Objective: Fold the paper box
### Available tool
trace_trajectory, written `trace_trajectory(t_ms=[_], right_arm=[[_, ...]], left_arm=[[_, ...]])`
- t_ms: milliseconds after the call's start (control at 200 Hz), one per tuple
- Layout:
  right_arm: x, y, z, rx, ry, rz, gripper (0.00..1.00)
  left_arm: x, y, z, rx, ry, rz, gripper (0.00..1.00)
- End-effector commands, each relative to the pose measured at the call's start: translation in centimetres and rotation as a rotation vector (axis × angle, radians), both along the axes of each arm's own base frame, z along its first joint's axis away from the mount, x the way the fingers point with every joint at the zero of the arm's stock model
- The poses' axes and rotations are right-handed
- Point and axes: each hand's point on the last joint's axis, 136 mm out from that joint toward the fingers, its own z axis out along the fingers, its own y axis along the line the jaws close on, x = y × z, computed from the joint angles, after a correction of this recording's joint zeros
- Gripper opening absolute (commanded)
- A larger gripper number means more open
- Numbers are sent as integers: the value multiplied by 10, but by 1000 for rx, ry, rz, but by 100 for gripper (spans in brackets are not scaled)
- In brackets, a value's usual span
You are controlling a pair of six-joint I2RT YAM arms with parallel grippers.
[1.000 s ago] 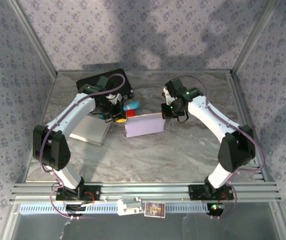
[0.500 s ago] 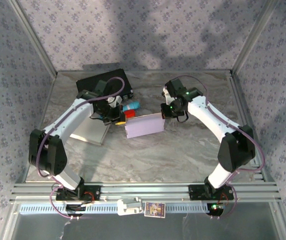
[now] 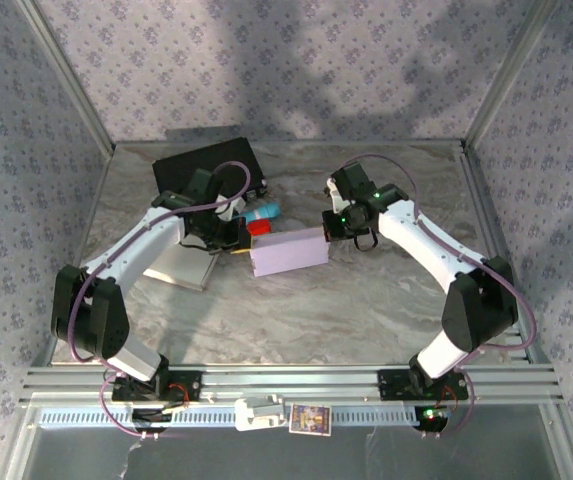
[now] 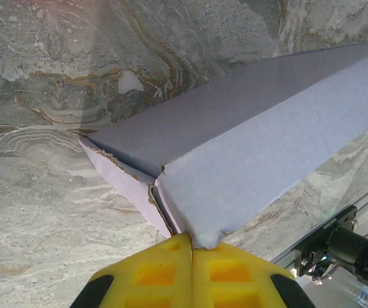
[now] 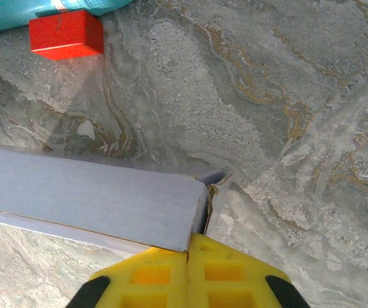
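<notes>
Fingers of the left gripper pinched the paper box corner; right gripper clamped its opposite end.

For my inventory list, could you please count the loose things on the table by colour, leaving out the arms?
Lavender: 1, paper box
Red: 1, block
Teal: 1, tube-like item
Black: 1, flat slab
White: 1, flat sheet
Total: 5
</notes>
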Motion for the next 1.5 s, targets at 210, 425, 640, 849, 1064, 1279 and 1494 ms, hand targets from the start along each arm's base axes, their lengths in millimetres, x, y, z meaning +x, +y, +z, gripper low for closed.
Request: trace_trajectory(t_ms=[210,425,640,849,1064,1279,1494], right_arm=[[-22,9,43,261,71,-173,38],[-19,8,48,492,200,-412,46],[-25,-8,32,347,242,-427,39],[-30,-32,46,367,169,-548,46],[-22,-24,32,586,302,-739,62],[-33,-33,13,603,448,-871,65],[-24,-30,0,634,478,-903,58]], left_arm=[[-13,-6,-8,40,12,-45,0],[-10,-9,-6,46,8,-47,0],[-8,-16,-3,69,2,-49,0],[-8,-25,-1,121,-3,-43,0],[-8,-28,-4,155,0,-23,0],[-10,-29,-4,164,1,-20,0],[-11,-31,-5,161,4,-22,0]])
